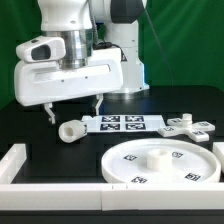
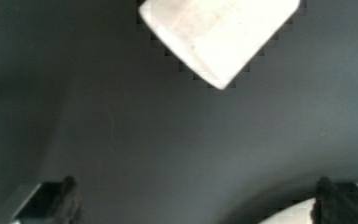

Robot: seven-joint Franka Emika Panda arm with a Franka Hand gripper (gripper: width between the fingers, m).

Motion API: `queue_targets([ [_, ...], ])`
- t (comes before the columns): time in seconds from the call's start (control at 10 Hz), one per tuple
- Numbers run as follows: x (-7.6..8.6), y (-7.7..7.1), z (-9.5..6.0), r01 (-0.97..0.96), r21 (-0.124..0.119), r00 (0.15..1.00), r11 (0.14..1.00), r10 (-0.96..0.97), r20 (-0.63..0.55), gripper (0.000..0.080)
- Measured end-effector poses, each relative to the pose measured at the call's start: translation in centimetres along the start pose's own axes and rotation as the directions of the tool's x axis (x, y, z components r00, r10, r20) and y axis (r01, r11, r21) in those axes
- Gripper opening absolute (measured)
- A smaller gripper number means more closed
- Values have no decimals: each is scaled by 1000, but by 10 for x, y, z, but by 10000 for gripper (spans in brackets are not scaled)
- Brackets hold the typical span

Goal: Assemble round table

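The large rimmed round disc (image 1: 163, 162) with its central hub lies flat on the black table at the exterior view's lower right. The short cylindrical leg (image 1: 72, 131) lies on its side left of the tag strip. The small cross-shaped foot (image 1: 188, 125) lies at the right. My gripper (image 1: 73, 107) hangs open and empty above the table, just above and behind the leg. In the wrist view the fingers (image 2: 51, 200) stand wide apart over bare black table, with a white corner (image 2: 220, 35) of some part ahead.
The marker board (image 1: 122, 123) lies between the leg and the foot. White border rails (image 1: 52, 193) run along the front and the left (image 1: 15, 160) of the table. A green curtain hangs behind the arm's base.
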State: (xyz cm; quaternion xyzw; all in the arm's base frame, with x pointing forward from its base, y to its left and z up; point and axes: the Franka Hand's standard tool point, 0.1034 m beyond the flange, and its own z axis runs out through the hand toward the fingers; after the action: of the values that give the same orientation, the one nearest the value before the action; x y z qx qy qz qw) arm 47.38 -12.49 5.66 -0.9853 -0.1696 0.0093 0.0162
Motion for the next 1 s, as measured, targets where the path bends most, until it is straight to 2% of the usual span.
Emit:
queue_targets([
  [0.1,2,2,5,-195,2,981,981,195,13,648],
  [0.2,6,-2,8,-347,-1,938,938,346,30,648],
  [0.3,4,1,11,-419,13,908,908,418,36,648],
  [0.5,8,-4,11,-509,24,861,861,508,36,648],
  [0.7,4,-7,12,-510,34,859,860,507,74,648],
  [0.9,-13,-3,12,-530,41,839,847,516,173,648],
  [1.0,-19,-6,9,-544,57,809,837,505,302,648],
])
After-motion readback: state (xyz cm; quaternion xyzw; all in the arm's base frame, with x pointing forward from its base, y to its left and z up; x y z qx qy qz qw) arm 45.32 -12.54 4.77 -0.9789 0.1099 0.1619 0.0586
